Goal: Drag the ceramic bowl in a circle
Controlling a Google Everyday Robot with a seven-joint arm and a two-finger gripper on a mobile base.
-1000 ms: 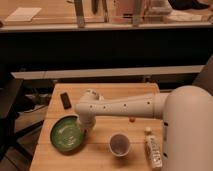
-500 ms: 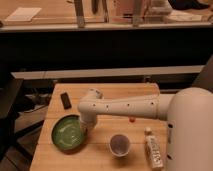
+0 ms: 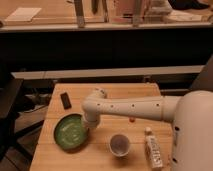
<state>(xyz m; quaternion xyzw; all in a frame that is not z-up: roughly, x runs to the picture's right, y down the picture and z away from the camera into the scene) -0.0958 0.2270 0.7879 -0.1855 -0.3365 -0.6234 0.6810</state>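
Note:
The ceramic bowl [image 3: 71, 132] is a wide, shallow, glossy green dish with pale streaks inside. It sits on the left part of the wooden table [image 3: 115, 95]. My white arm reaches in from the right, bends at the elbow and points down. My gripper [image 3: 89, 125] is at the bowl's right rim, hidden below the wrist.
A small white cup [image 3: 120, 144] stands right of the bowl. A white bottle [image 3: 153, 149] lies near the table's front right. A dark flat object [image 3: 65, 100] lies at the back left. A small red thing [image 3: 131, 120] sits mid-table. A dark counter runs behind.
The bowl and my gripper have barely moved. The cup and bottle have not moved.

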